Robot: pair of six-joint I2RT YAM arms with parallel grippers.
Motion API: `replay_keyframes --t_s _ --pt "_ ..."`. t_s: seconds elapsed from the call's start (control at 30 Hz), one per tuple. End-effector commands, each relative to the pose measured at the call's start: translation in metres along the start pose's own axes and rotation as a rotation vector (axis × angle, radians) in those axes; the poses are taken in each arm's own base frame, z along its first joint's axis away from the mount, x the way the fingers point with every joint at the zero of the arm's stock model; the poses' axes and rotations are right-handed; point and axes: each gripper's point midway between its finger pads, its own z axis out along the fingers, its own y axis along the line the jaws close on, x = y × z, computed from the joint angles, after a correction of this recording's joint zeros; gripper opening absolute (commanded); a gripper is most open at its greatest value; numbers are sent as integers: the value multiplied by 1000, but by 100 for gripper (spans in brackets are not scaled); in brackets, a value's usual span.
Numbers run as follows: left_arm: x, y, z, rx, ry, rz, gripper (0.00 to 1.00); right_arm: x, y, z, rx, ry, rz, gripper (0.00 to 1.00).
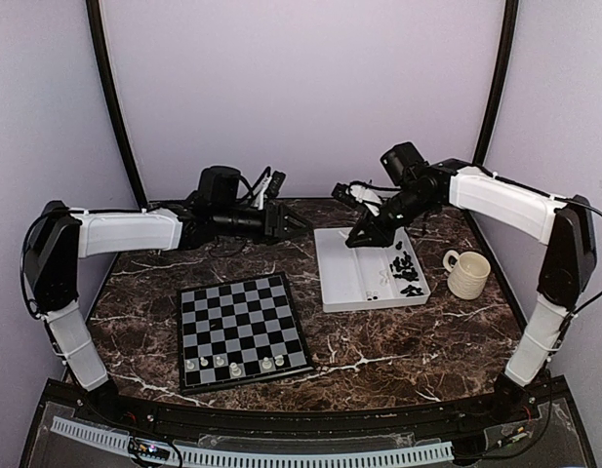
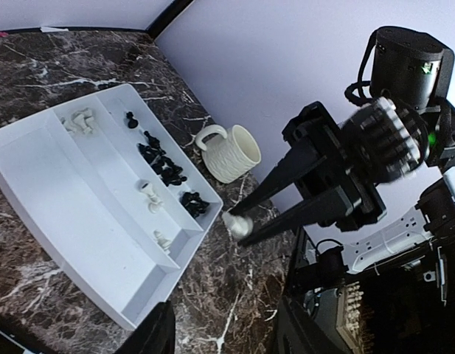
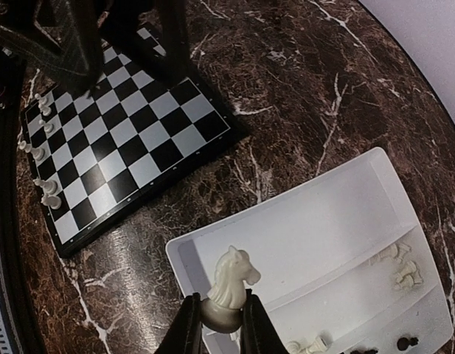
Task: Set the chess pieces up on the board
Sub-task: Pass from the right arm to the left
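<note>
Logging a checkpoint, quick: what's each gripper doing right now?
Left gripper: open, holding nothing.
Right gripper: closed on a small white plastic chess knight.

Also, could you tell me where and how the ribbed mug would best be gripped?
The mug stands upright, mouth open, handle toward the tray. I would probably come straight down and close the jaws over the rim on the side away from the handle.

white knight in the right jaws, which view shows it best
Right wrist: the white knight is close up, horse head clear, base between the jaws. Left wrist shows a pale blur; top view, too small to tell.
</note>
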Motion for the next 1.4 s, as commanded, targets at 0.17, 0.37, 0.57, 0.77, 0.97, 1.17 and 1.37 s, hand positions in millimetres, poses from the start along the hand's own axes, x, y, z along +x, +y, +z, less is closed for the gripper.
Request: replay_keyframes --t_s 0.17,0.37,0.57,0.77,0.97,1.17,1.37 --pt "-14 -54 27 190 4 -13 49 -32 41 -5 -86 -56 -119 11" --pt "-3 -44 37 172 59 -96 43 -32 44 -2 -45 -32 -160 12" --pt "3 -34 40 134 85 -167 42 -32 40 2 39 7 -203 11" --pt "8 -25 42 95 109 -219 40 -33 37 2 69 13 -212 11" --pt "14 -19 46 77 132 -266 32 -33 35 2 89 18 -216 11" --pt "17 -19 50 103 152 -295 23 -33 36 3 91 23 -224 11" --pt "16 -23 52 141 153 -299 11 -33 43 7 81 32 -255 12"
